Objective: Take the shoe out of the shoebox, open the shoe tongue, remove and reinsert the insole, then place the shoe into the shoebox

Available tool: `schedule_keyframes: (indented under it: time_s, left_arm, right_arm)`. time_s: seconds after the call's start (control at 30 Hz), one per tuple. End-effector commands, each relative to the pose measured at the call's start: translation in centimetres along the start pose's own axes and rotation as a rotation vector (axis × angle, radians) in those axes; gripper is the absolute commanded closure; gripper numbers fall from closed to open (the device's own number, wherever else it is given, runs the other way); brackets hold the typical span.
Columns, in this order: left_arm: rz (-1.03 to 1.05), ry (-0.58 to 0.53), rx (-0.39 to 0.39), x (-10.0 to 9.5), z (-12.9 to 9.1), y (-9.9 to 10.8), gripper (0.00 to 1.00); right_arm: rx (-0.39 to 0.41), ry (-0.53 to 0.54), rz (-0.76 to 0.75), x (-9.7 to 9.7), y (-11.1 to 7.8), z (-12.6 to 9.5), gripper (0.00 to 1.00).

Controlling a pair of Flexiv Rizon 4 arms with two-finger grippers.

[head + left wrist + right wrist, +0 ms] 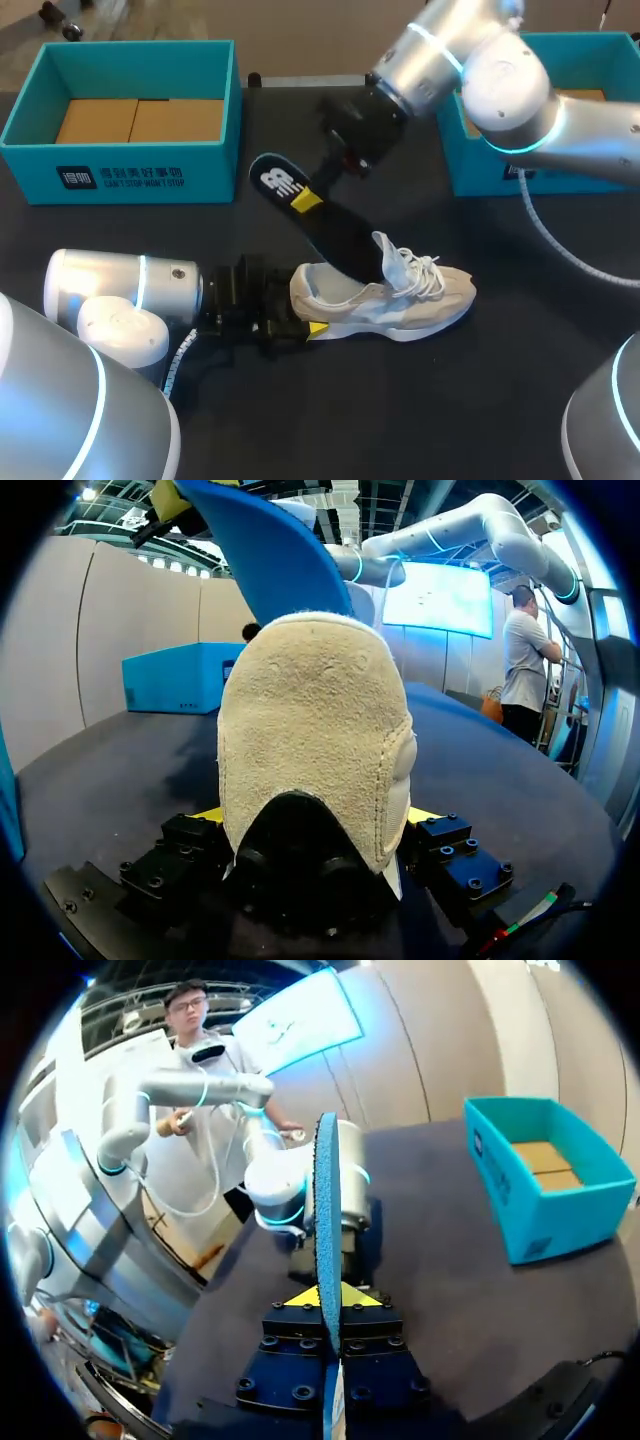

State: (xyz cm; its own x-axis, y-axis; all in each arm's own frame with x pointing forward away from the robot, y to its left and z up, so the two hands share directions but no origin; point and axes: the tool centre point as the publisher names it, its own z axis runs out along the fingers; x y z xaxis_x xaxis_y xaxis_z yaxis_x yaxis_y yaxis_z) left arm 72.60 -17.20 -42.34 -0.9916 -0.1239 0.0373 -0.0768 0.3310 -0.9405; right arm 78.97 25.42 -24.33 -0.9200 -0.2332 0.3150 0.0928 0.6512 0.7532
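Head view: left jaws clamped on the heel of the shoe lying on the surface, right jaws clamped on the insole, whose far end sits inside the shoe.

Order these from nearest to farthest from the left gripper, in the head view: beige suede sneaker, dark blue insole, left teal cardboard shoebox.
1. beige suede sneaker: its heel sits between the fingers of the left gripper.
2. dark blue insole: slanting up out of the sneaker.
3. left teal cardboard shoebox: far back left.
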Motion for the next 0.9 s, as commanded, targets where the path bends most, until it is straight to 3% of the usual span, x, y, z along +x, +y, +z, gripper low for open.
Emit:
schedule_keyframes:
  time_s: [0.03,0.27,0.5,0.9]
  left_arm:
    - [0.000,-0.002,0.001,0.1,0.0,0.2,1.00]
    - [0.000,-0.002,0.001,0.1,0.0,0.2,1.00]
    - [0.000,-0.002,0.001,0.1,0.0,0.2,1.00]
    - [0.000,-0.002,0.001,0.1,0.0,0.2,1.00]
  right_arm:
    - [-0.045,-0.275,-0.030,0.7,0.5,-1.0,1.00]
    - [-0.077,-0.451,-0.025,0.4,2.2,-3.1,1.00]
    - [-0.207,-0.685,-0.061,0.5,4.8,-5.0,1.00]
    - [-0.218,-0.715,-0.063,0.4,5.5,-5.4,1.00]
